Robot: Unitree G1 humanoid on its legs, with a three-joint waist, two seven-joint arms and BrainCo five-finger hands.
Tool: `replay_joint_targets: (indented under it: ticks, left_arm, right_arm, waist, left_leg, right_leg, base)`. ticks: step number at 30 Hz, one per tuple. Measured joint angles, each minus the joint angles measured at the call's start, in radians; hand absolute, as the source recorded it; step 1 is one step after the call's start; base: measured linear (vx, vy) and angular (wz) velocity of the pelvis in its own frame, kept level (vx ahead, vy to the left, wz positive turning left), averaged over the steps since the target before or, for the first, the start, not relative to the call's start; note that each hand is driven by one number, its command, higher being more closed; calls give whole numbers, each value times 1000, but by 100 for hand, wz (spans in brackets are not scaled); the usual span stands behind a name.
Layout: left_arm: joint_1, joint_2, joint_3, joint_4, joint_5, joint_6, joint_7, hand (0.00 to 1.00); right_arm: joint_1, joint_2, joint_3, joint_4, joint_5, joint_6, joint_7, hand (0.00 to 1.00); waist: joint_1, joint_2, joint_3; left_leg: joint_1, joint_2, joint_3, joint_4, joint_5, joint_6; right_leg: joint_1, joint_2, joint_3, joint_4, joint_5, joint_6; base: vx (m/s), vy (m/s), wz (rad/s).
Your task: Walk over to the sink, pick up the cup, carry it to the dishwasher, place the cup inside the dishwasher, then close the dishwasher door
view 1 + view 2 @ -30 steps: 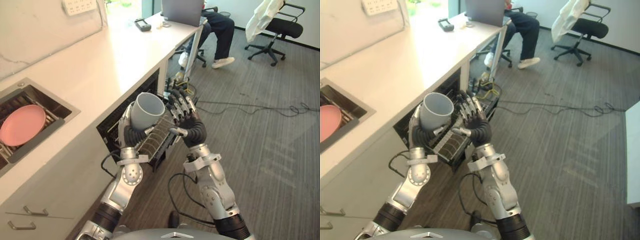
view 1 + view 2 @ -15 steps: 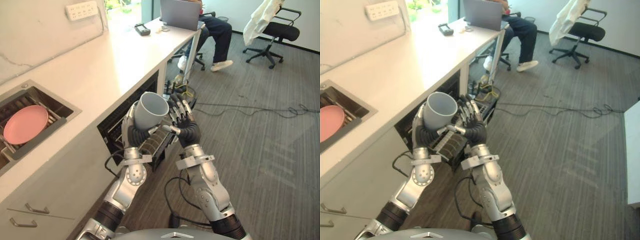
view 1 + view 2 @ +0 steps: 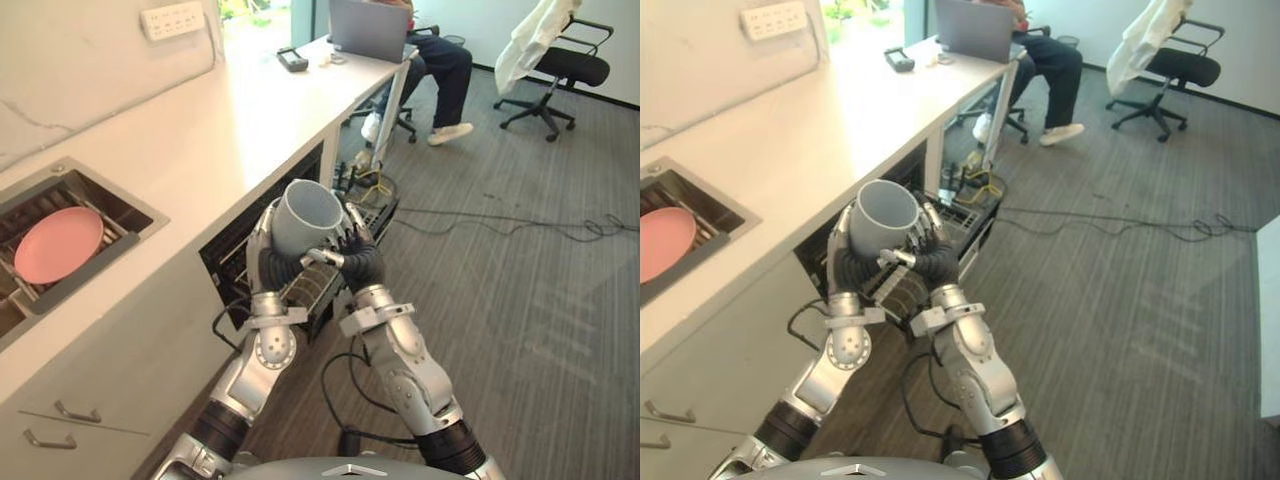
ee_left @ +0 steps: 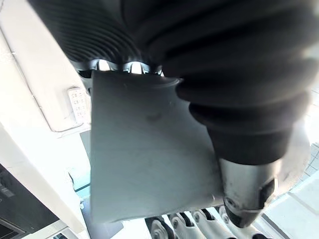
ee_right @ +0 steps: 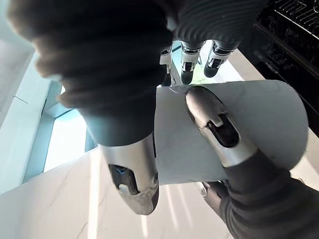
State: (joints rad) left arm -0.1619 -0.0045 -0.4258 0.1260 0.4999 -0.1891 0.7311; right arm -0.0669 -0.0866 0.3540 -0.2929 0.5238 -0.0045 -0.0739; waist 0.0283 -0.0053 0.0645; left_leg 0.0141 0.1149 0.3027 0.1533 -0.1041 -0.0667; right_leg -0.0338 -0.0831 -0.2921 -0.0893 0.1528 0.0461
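Grey cup [image 3: 308, 214] just above open dishwasher [image 3: 232, 262], mouth tilted up. Left hand [image 3: 268, 264] curled round lower wall; right hand [image 3: 358, 260] open at opposite side. Likely rigid, light, smooth and slippery, chips if dropped; best gripped mid-wall, not rim
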Motion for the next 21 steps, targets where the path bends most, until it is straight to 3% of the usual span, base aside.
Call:
replay_joint_targets:
  ticks: [4, 11, 21]
  left_arm:
    - [-2, -7, -13, 0, 16, 0, -7, 100]
    - [-2, -9, -14, 0, 16, 0, -22, 100]
    - [-2, -6, -38, 5, 16, 0, -41, 100]
  right_arm:
    - [-26, 0, 21, 49, 0, 32, 0, 0]
    - [-33, 1, 27, 57, 0, 35, -2, 0]
    - [-68, 1, 35, 79, 0, 29, -72, 0]
  waist:
    - [2, -5, -18]
    - [6, -8, -20]
    - [11, -9, -22]
  left_leg:
    - [0, 0, -1, 0, 0, 0]
    - [-1, 0, -5, -1, 2, -2]
    - [-1, 1, -5, -3, 2, -2]
  right_leg:
    - [0, 0, -2, 0, -1, -2]
    - [2, -2, -16, 0, -6, -8]
    - [2, -1, -18, 0, -3, -6]
  base:
    - [0, 0, 0]
    - [0, 0, 0]
    - [-4, 20, 0]
